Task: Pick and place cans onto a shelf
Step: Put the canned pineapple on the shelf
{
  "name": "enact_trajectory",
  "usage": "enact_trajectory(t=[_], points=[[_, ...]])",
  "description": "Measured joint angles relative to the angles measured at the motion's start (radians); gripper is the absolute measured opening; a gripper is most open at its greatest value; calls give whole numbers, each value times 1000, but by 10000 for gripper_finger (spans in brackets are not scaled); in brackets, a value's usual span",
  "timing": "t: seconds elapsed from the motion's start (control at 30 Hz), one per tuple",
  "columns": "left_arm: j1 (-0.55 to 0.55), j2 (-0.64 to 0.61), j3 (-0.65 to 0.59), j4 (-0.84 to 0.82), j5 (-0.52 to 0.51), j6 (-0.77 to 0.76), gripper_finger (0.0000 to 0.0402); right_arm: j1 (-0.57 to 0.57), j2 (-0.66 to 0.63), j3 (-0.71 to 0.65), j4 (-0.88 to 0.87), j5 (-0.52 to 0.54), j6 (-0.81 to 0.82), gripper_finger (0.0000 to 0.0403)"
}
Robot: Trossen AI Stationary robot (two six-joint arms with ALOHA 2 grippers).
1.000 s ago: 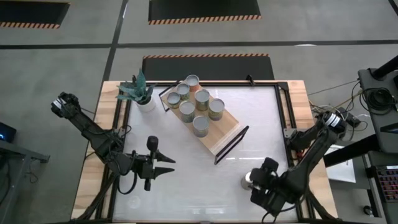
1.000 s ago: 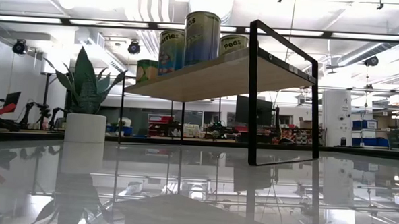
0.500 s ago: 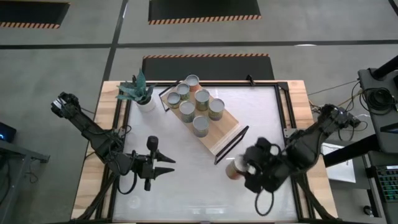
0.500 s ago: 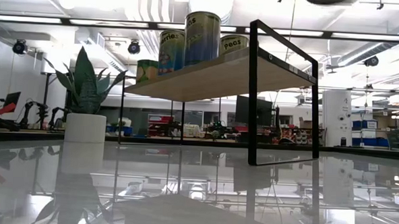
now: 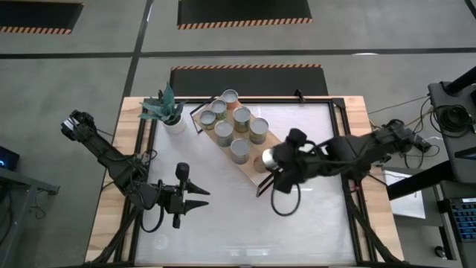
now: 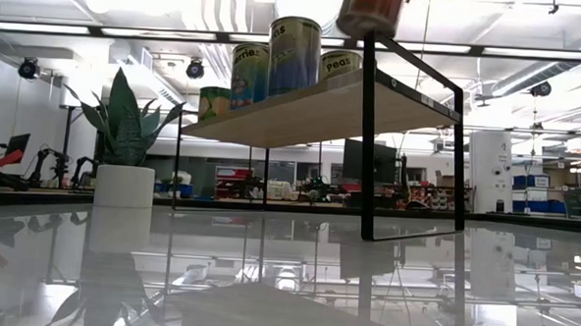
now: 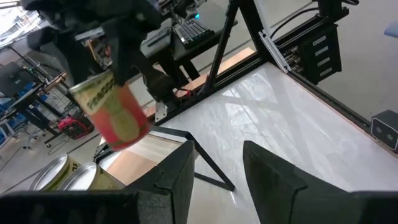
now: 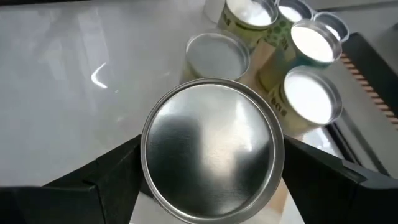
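My right gripper [image 5: 277,161] pinches a red-labelled can [image 7: 115,112] by its sides, at frame centre above the shelf [image 5: 260,167] end. Rigid, smooth metal, likely slippery; grip mid-wall. Left gripper [image 5: 199,198] idles spread, lower left.

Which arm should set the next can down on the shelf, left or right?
Right. The right gripper already holds a can over the free end of the shelf, beside the seven cans there. The left gripper hangs open over the table, away from the shelf.
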Motion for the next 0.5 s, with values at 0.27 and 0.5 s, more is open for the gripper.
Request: enact_trajectory(t=[0.27, 0.5], points=[[0, 0, 0, -6, 0, -7, 120, -58, 5, -80, 85, -27, -69, 324], [0, 0, 0, -7, -1, -7, 120, -64, 65, -96, 132, -46, -116, 324]])
